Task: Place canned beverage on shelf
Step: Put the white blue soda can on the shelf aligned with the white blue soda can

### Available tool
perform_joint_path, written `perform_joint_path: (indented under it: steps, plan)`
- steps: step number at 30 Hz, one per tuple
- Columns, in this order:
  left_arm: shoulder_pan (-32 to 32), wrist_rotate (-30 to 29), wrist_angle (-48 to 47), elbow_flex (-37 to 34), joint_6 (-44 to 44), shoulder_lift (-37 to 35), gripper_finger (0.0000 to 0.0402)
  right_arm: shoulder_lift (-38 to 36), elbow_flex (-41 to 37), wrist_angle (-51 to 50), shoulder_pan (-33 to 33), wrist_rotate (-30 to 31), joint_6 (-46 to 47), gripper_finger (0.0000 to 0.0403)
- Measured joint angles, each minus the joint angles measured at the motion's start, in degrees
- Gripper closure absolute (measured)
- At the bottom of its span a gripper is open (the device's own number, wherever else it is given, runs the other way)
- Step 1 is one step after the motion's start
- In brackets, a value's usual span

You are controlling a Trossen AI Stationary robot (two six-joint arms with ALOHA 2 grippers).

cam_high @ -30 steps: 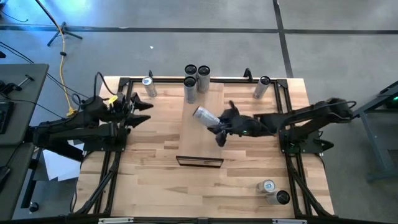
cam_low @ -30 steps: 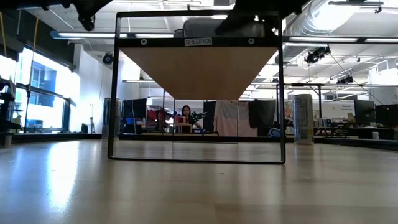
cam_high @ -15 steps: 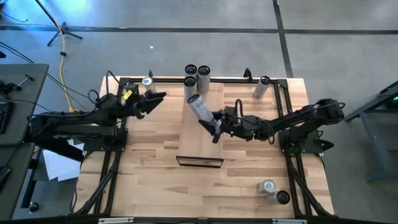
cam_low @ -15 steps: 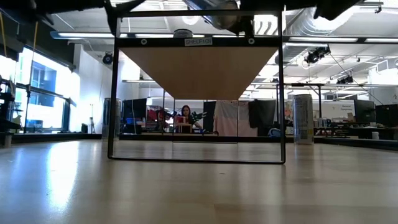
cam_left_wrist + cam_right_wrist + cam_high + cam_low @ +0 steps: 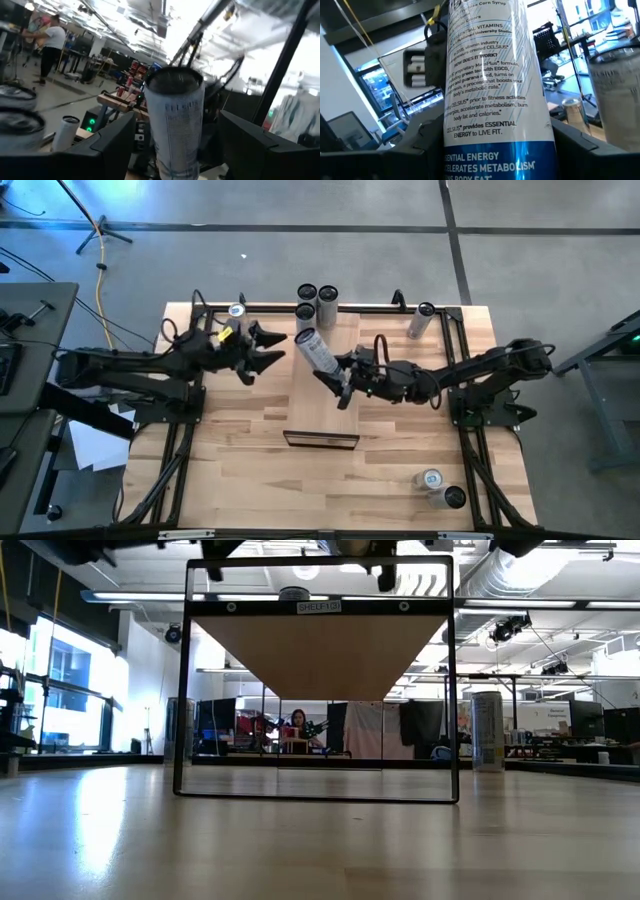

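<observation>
Right pincer (image 5: 338, 383) is clamped on the lower end of a canned beverage (image 5: 314, 351), holding it tilted over the back half of the shelf (image 5: 322, 405). Its fingers get lost against the dark arm from above, but the right wrist view shows the can (image 5: 492, 85) wedged between them, label text filling most of the picture and its top cut off. Left pincer (image 5: 268, 347) sits just beside the can with fingers spread and nothing in them; in its wrist view the can (image 5: 176, 122) stands in the gap, not touched. From the low view the shelf's underside (image 5: 318, 655) and black frame show, with both pincers mostly cropped off the top. Three more cans (image 5: 315, 303) stand at the shelf's far end, one each near the back corners of the desk (image 5: 240, 445), two at the front right.
</observation>
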Motion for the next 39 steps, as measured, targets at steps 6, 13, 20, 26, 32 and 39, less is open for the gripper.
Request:
perform_joint_path:
  steps: [6, 13, 20, 26, 32, 39]
  plan:
    - [-1.0, 1.9, -1.2, 4.8, 3.0, 5.8, 0.0149, 0.0, 2.1, 0.0, -0.2, -0.3, -2.5, 0.0165]
    - [-1.1, 2.9, -0.5, 8.9, 4.5, 11.0, 0.0149, 0.0, 2.9, -1.9, 0.0, -0.6, -3.1, 0.0165]
    - [-1.3, 3.2, 0.0, 12.3, 5.9, 14.2, 0.0149, -0.2, 3.0, -2.1, 0.0, -1.2, -2.7, 0.0165]
    - [-1.3, 3.8, -0.1, 12.9, 5.9, 14.6, 0.0149, -0.2, 3.0, -2.3, 0.0, -1.5, -3.2, 0.0165]
    - [-0.9, 3.8, -0.4, 12.9, 6.3, 13.7, 0.0177, -0.2, 3.1, -2.4, -0.1, -2.3, -4.2, 0.0165]
    - [-0.7, 3.7, -3.1, 12.9, 5.5, 13.7, 0.0253, 0.1, 3.1, -4.0, -0.4, -3.1, -4.2, 0.0097]
